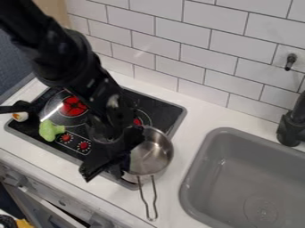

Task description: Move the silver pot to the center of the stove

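A black gripper (117,155) hung over the front of the stove (166,109), against the left side of the silver pot (152,153), whose near wall it partly hid. The pot sat off target at the stove's right front corner, upright, its wire handle (149,198) pointing out over the white worktop (183,140). Whether the jaws were spread, pressed together or pinching the pot's rim could not be told. The job appeared to be at the grasping stage, with the transfer to the center undone. A small lift looked to be the first need, then a level shift inward, clear of the green toy (50,130) lying near the control knobs (74,141).
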You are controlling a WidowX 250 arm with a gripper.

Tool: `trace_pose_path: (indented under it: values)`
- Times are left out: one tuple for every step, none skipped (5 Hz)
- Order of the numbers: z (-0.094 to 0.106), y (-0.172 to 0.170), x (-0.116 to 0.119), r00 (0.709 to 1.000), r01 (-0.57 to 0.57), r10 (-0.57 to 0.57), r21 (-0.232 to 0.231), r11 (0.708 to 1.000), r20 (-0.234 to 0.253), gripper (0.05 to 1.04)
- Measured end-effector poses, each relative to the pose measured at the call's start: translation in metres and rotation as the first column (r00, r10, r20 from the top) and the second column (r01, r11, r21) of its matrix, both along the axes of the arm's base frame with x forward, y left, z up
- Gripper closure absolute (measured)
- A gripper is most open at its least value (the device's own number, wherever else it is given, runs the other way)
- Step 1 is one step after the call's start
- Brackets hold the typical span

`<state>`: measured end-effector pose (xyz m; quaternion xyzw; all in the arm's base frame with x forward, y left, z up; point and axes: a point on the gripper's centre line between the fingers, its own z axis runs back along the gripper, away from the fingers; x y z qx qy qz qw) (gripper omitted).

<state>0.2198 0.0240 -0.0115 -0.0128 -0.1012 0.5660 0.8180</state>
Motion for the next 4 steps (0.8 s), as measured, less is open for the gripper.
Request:
trace_pose_path:
  values:
    - [0.021,0.004,0.009,0.999,-0.003,0.004,-0.013,1.000,0.046,1.004]
    - [0.036,0.022,0.022,0.996,-0.064,0.066,-0.026,0.998,0.062,1.005]
    - [0.046,0.047,0.036,0.987,-0.131,0.134,-0.032,0.991,0.093,1.005]
    - [0.034,0.065,0.043,0.986,-0.157,0.157,-0.004,0.988,0.061,1.005]
